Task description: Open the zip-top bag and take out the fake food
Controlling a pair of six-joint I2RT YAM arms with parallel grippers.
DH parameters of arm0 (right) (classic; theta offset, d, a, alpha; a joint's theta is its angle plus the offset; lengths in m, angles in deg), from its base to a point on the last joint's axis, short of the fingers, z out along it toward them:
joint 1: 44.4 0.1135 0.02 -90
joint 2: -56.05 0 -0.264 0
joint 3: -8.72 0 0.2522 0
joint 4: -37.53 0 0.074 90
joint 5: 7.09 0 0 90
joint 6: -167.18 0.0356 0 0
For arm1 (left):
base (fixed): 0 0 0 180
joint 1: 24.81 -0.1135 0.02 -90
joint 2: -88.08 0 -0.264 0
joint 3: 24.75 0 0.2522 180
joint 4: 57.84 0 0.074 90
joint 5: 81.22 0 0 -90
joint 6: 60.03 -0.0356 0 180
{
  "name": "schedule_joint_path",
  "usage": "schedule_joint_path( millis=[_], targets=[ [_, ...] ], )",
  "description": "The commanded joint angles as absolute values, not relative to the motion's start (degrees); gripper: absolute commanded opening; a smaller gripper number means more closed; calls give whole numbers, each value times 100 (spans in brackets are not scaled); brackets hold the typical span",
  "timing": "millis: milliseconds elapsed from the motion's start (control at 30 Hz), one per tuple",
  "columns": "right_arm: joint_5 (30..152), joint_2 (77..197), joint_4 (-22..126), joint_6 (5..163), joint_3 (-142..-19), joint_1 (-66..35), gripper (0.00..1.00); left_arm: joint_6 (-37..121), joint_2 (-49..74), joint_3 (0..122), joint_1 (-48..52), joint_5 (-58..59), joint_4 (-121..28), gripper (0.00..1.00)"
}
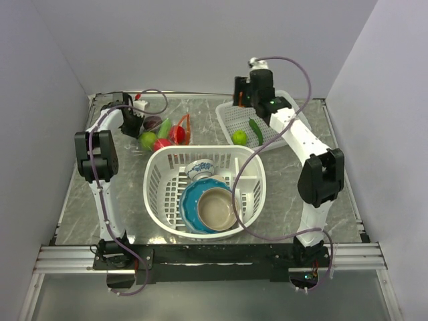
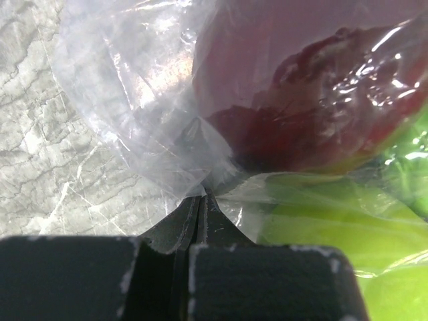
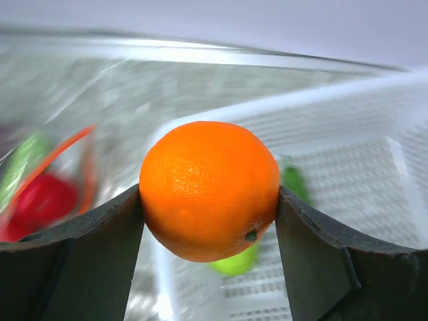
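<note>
A marble desk [image 1: 200,107] carries a white basket [image 1: 157,187] of bowls [image 1: 217,208], with a white mesh tray [image 1: 234,120] behind it to the right. At far left lies the zip-top bag [image 1: 170,130], its long axis running left to right and its open, red-edged mouth facing the tray. Fake food [image 1: 155,139] sits inside. The left pincer [image 2: 200,200] is clamped on the bag's closed end, likely anchoring it. The right pincer [image 3: 208,194], jaws wide, grips an orange [image 3: 207,167] over the tray, probably to drop it there.
</note>
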State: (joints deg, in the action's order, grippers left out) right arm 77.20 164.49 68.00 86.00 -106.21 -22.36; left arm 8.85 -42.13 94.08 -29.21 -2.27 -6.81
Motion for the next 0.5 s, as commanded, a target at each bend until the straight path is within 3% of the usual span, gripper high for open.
schedule_joint_path(
  millis=[0,33,67,100,133,467],
  targets=[
    [6168,16958,7368,9248,-10882,-2506,18,914,-3980,9254,-2877,-133,-585,1],
    [6043,17108,7570,9186,-11223,-2437,32,914,-3972,9254,-2850,-151,-585,1],
    [5954,17318,7807,9151,-11314,-2410,74,932,-3971,9254,-2850,-160,-594,1],
    [5910,17364,7792,9098,-11341,-2366,91,932,-3971,9263,-2824,-168,-594,1],
    [6040,17356,7714,8924,-11254,-2244,100,941,-3980,9272,-2798,-177,-585,1],
    [7618,17162,6773,7367,-11016,-1154,99,976,-4296,9834,-2534,-168,-409,1]
  ],
)
